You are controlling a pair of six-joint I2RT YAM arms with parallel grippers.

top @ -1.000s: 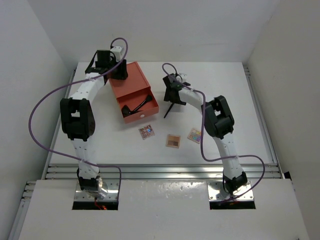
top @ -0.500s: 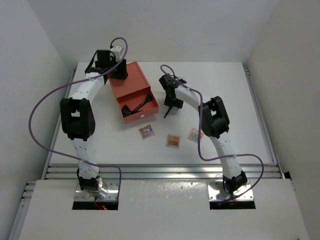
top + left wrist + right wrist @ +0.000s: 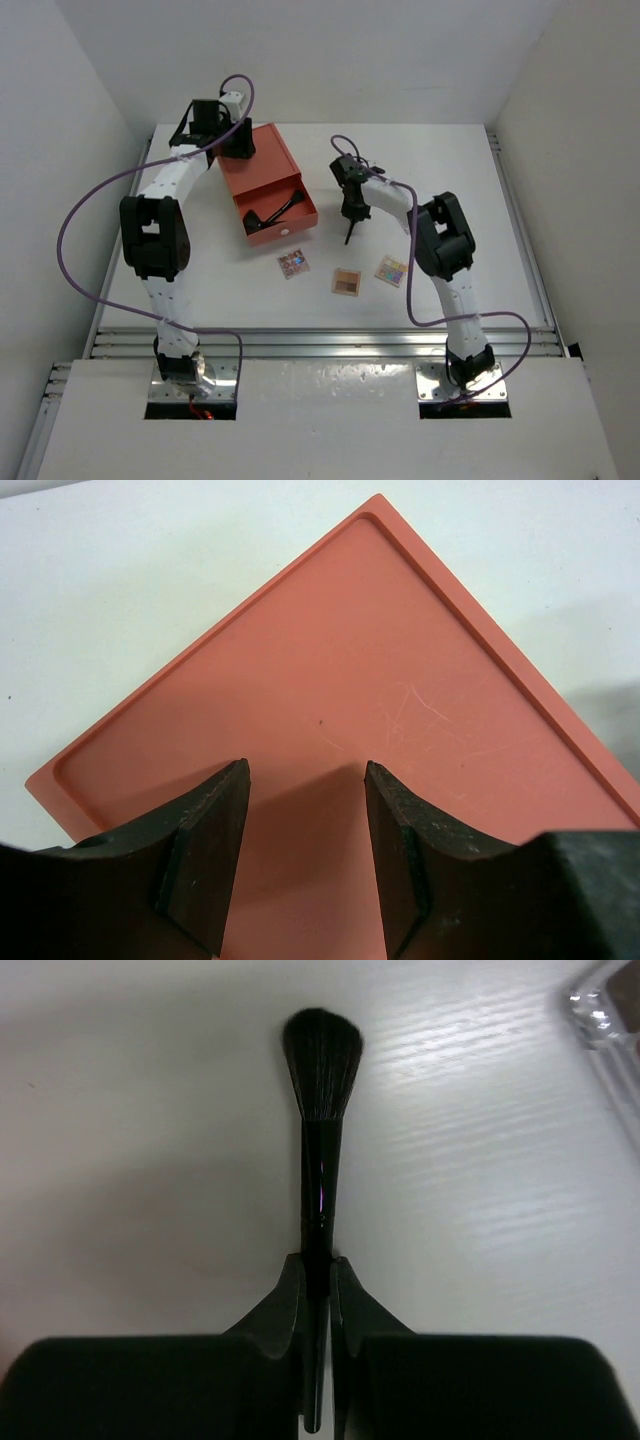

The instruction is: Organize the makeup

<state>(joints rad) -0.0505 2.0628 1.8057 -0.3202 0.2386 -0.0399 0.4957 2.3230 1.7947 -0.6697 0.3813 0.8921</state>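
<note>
Holding a makeup brush [image 3: 321, 1160] above a white table [image 3: 450, 170] between plain white walls [image 3: 60, 80].
The right gripper [image 3: 318, 1265] pinches the handle tight near the table's centre, with three palettes [image 3: 346, 281] toward 6 o'clock. The left gripper [image 3: 305, 775] is half open over the orange box [image 3: 330, 650] at 10 o'clock.

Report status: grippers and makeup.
Left gripper open above flat orange box lid. Right gripper shut on thin black makeup brush, beside open drawer. Three small square eyeshadow palettes loose on table. Nothing blocking.
</note>
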